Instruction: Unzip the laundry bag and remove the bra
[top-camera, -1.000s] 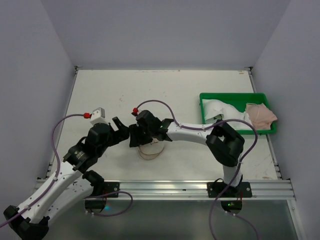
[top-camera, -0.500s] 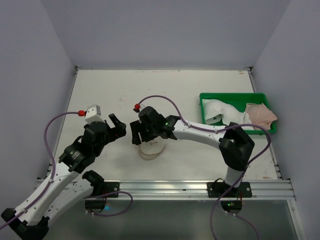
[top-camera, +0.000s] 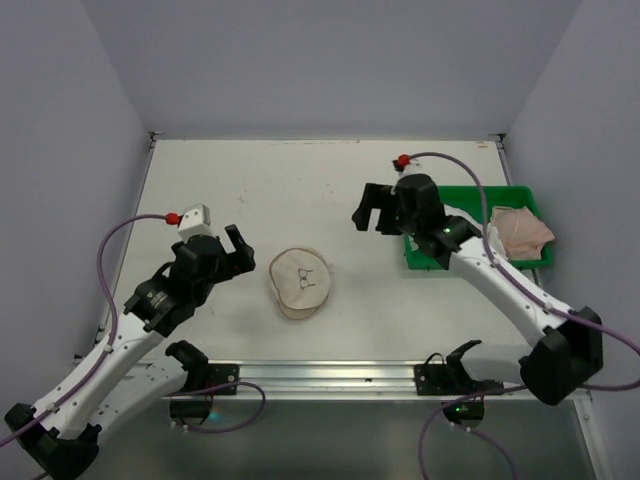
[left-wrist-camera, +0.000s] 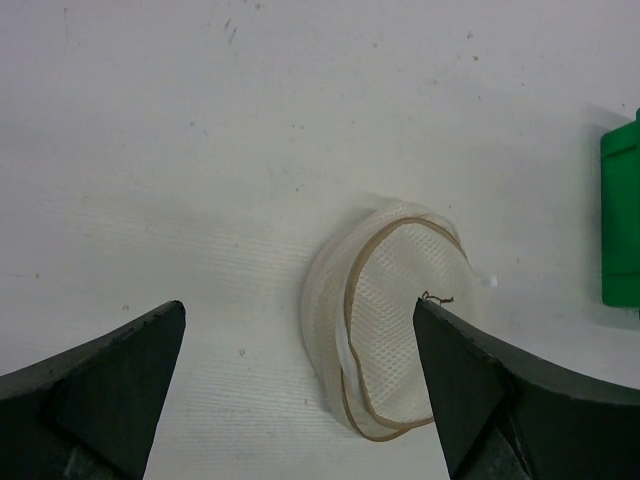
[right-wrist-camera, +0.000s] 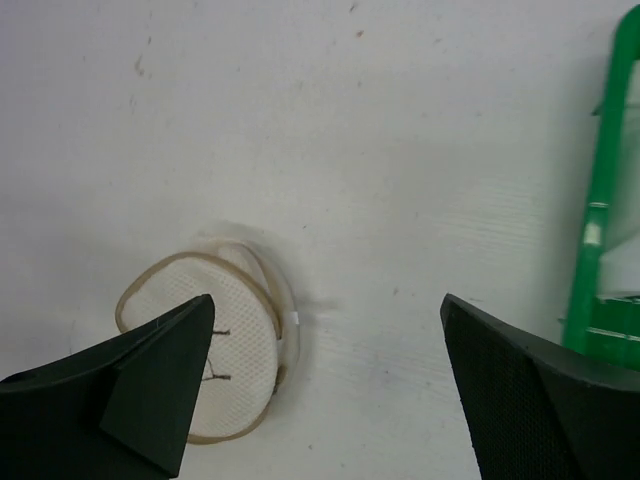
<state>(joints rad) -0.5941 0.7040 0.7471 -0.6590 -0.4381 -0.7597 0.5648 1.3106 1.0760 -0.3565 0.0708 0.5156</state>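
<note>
The laundry bag (top-camera: 301, 284) is found flat on the counter (top-camera: 220, 180). The left hand (top-camera: 238, 250) at its ten o'clock and the right hand (top-camera: 371, 213) near two o'clock are held spread, empty.

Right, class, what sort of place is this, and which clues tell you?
Probably a robot lab test cell: left arm and right arm bolted to a rail at the edge of the table, plain grey walls boxing it in, a laundry bag and green tray set out.
</note>
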